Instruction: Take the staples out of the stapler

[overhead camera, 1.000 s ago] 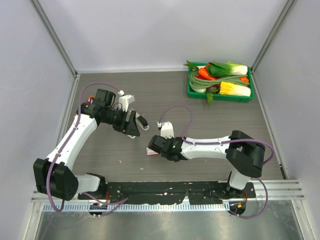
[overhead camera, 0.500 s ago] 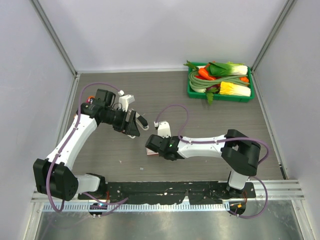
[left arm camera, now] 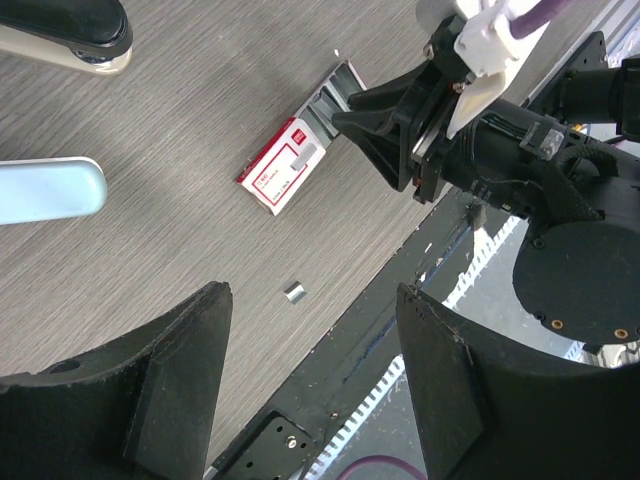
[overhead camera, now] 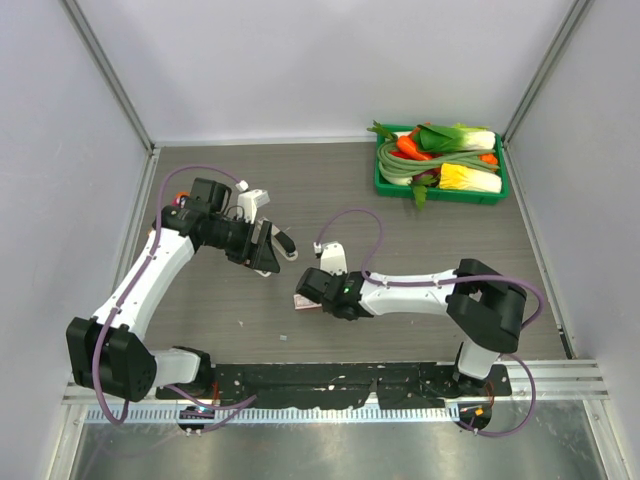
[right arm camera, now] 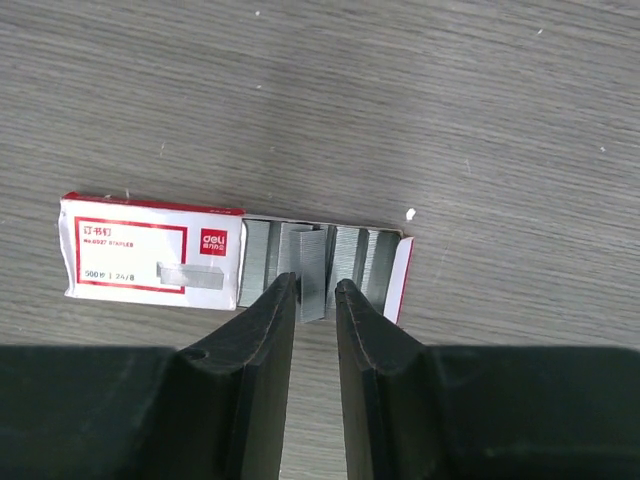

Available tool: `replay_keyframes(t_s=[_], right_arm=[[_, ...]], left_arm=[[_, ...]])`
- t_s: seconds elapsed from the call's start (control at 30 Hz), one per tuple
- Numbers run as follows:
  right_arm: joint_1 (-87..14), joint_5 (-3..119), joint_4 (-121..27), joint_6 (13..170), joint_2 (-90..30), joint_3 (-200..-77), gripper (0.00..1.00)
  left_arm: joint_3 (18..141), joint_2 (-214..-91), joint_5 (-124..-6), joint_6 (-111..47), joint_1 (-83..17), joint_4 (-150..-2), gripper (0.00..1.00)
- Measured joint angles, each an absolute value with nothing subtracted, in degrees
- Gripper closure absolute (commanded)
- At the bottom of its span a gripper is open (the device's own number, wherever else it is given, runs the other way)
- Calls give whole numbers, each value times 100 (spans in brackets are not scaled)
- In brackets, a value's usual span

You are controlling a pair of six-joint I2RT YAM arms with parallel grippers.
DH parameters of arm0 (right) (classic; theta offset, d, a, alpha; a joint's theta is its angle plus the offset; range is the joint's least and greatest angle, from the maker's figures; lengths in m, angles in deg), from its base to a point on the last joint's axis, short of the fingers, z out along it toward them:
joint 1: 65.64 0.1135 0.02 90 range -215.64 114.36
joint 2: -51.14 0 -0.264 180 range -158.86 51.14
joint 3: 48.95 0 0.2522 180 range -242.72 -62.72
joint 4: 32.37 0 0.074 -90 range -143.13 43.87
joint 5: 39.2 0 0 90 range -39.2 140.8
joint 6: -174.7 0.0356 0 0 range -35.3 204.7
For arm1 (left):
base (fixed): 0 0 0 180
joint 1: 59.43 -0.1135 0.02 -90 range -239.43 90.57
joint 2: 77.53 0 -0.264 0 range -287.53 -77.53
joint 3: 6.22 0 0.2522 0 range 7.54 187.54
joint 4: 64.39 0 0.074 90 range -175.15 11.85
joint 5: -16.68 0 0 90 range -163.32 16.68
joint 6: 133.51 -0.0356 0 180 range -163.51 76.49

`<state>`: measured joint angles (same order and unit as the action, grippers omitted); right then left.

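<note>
Noted slight left-and-back shuffle of right gripper over pink-and-white box, still part open around a strip of staples in the open tray; left gripper unmoved, released, with stapler near it, apart from box; judged strip unloaded

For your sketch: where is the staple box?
The box lies centre-front on the table, top view, under the right gripper, which is part open around staples in its tray.

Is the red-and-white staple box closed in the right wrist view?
No, the box has its tray slid out, exposing silvery staples.
</note>
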<state>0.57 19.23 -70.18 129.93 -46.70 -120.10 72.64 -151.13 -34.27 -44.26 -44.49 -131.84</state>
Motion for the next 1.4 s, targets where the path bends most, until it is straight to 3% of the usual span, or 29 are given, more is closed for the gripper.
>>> replay_keyframes(t_s=[1.07,1.4], right_arm=[[-80,2113,-6863,12860,-4668,-11914,81],[-126,2108,-6839,12862,-4620,-11864,89]], left_arm=[[7253,-15113,-3425,-4527,-4449,-13186,30],[7231,-15113,-3427,-4533,-4449,-13191,30]])
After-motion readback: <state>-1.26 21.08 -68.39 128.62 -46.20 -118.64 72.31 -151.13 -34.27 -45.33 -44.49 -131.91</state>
